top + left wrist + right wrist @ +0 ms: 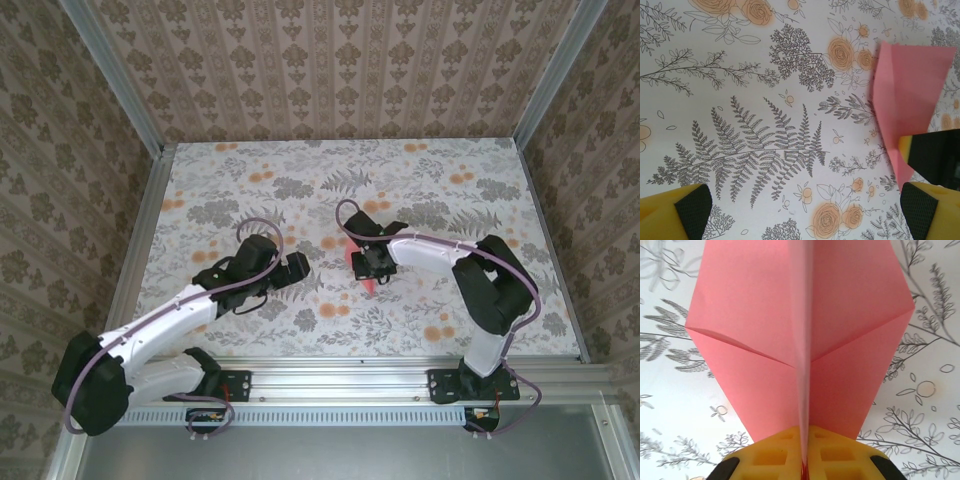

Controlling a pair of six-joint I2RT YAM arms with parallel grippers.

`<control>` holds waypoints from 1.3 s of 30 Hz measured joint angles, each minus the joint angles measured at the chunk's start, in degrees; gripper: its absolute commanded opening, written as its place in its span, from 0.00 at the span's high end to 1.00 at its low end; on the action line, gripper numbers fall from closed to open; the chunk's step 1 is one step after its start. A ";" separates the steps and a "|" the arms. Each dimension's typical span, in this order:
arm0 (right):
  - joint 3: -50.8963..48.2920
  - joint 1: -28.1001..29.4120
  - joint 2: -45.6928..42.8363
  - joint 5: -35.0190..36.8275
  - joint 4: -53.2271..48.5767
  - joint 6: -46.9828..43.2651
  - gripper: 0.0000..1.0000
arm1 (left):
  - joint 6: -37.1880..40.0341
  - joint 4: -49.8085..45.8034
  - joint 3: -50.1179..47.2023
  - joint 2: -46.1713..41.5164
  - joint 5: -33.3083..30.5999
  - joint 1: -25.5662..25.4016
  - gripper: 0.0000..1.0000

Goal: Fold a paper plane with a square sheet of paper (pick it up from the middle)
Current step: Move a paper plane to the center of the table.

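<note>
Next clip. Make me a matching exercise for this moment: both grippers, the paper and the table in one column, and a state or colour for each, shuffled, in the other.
Column one:
1. left gripper
2. right gripper
3. paper
4. table

Column two:
A. floral print
B. shut on a centre fold
C. open, holding nothing
D. pink, creased

Pairs: 1-C, 2-B, 3-D, 4-A
</note>
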 measured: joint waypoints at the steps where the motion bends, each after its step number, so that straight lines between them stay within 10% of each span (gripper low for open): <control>1: 0.26 0.00 -0.11 0.22 0.00 0.00 0.90 | 0.00 0.00 0.00 0.20 0.00 0.00 0.00; 27: 1.31 0.02 4.24 0.17 2.23 1.33 0.87 | 0.90 -0.02 0.44 0.66 -0.04 0.00 0.00; 39: 3.52 -0.11 -5.49 0.81 -2.60 0.44 0.50 | 3.98 -0.46 1.16 -1.09 -4.20 0.00 0.00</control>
